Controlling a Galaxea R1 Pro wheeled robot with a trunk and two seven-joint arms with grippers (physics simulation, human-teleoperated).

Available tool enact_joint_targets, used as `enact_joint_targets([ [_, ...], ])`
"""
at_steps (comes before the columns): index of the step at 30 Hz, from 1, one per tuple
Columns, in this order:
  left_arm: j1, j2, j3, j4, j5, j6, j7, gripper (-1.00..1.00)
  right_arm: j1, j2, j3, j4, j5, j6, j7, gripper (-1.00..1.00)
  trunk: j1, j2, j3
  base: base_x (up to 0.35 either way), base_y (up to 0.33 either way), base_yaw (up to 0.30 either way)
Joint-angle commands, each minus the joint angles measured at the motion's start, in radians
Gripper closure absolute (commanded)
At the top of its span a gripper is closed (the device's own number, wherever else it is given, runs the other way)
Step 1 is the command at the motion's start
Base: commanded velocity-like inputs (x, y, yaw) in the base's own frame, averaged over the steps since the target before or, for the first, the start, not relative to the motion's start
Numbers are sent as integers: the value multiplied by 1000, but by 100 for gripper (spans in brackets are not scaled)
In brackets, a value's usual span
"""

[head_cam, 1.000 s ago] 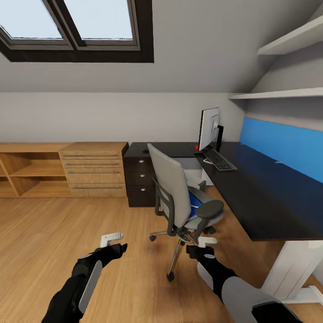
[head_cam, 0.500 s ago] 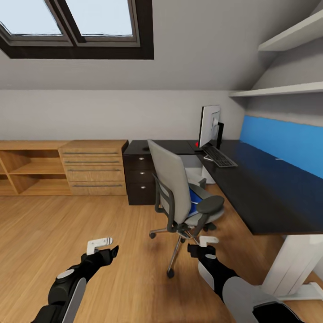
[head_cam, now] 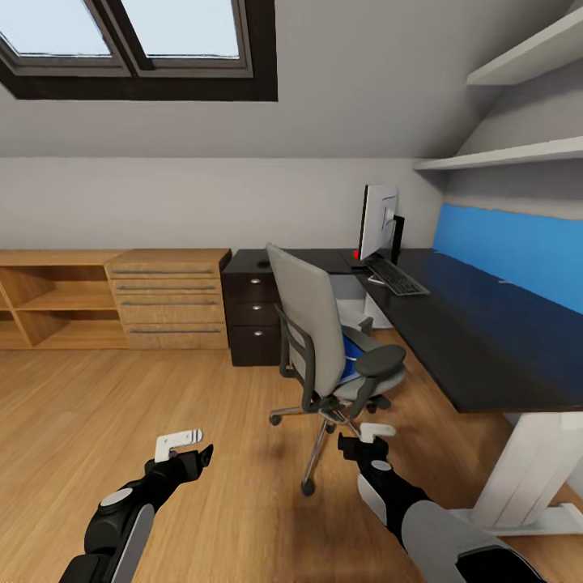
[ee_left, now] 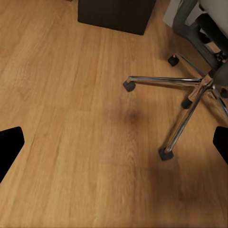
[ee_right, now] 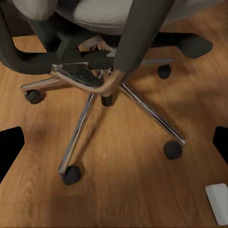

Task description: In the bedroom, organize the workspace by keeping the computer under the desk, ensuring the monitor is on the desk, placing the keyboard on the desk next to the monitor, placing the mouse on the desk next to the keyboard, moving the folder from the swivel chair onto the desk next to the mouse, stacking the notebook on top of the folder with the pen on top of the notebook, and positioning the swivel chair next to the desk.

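Folder [head_cam: 350, 353], blue, lay on the swivel chair [head_cam: 324, 340] seat beside the desk [head_cam: 453, 340]. My left gripper [head_cam: 188, 450] and right gripper [head_cam: 366, 441] apparently hung spread, grasping nothing.

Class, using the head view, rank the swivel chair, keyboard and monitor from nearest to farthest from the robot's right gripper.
1. Swivel chair, just ahead of the right gripper.
2. Keyboard, on the desk beyond.
3. Monitor, just behind the keyboard.

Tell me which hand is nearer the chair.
Right. The right hand hovers just below the chair by its chrome base; the left hand hangs over bare floor, well off to the chair's left.
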Motion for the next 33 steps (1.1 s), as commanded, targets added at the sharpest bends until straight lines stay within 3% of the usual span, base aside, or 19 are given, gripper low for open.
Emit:
enact_joint_targets([
  [1,-1,-1,1,-1,11,5,7,-100,-1,0,9,2,-9,-5,-4,-100,4,-8,-4,0,0,0],
  [6,0,-1,0,-1,12,5,7,-100,-3,-9,11,4,-2,1,-8,-100,23,-43,-20,0,0,0],
  [11,0,-1,1,-11,13,5,6,-100,-94,-81,9,6,-11,96,-32,-100,42,-78,-36,0,0,0],
  [14,19,0,1,-48,14,5,5,-100,-124,-98,10,2,-11,122,-49,-100,54,-99,-45,0,0,0],
  [20,67,-2,-2,-73,16,5,3,-100,-134,-99,10,6,-15,127,-64,-100,77,-141,-64,0,0,0],
  [33,68,-2,-1,-72,17,5,3,-100,-131,-101,9,12,-17,48,-59,-100,126,-232,-104,0,0,0],
])
